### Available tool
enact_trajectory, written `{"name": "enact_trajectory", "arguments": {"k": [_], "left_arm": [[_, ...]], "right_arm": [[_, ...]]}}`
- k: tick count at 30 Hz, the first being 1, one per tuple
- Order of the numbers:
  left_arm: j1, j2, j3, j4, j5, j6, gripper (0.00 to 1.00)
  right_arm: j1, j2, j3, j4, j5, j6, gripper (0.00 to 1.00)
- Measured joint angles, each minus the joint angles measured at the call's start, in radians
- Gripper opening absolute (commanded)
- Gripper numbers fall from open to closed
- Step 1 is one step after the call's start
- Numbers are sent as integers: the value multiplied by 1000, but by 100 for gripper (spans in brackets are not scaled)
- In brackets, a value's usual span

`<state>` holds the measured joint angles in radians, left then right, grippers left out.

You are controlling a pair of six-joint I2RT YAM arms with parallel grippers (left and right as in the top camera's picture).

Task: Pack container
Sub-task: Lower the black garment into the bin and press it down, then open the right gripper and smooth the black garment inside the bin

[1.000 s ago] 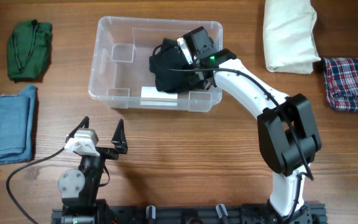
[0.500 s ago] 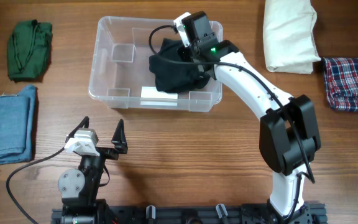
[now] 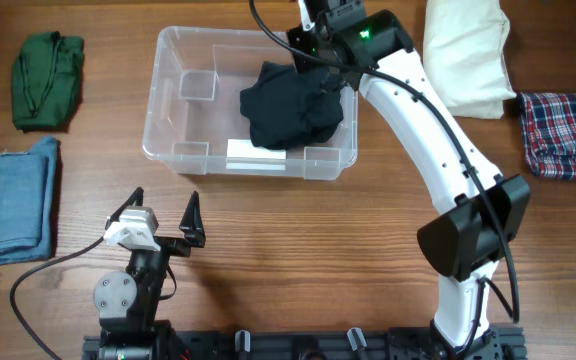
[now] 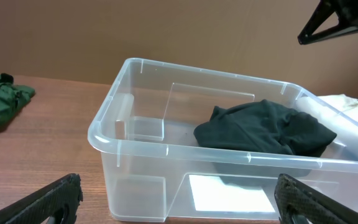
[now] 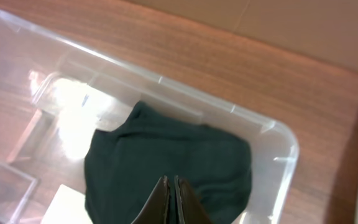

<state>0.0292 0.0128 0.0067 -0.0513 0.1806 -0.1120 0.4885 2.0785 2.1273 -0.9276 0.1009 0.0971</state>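
The container (image 3: 178, 120) sits toward the far side of the table (image 3: 298, 240), with a black garment (image 3: 290, 105) bunched in its right half. The right gripper (image 5: 172, 185) hangs above the container's far rim, jaws pressed together on nothing. The left gripper (image 3: 161, 212) sits well short of the container, jaws spread wide and empty.

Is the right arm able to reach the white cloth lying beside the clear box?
Probably yes. The right gripper hangs empty over the back of the container, and the white cloth lies uncovered on the table nearby, nothing between them. The jaws are shut, so they must open first.
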Motion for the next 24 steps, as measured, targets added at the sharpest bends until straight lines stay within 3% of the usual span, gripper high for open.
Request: {"name": "enact_trajectory", "arguments": {"k": [24], "left_arm": [[0,0,0,0,0,0,100]], "right_arm": [[-46,289,0,-59,-78,34,4]]}}
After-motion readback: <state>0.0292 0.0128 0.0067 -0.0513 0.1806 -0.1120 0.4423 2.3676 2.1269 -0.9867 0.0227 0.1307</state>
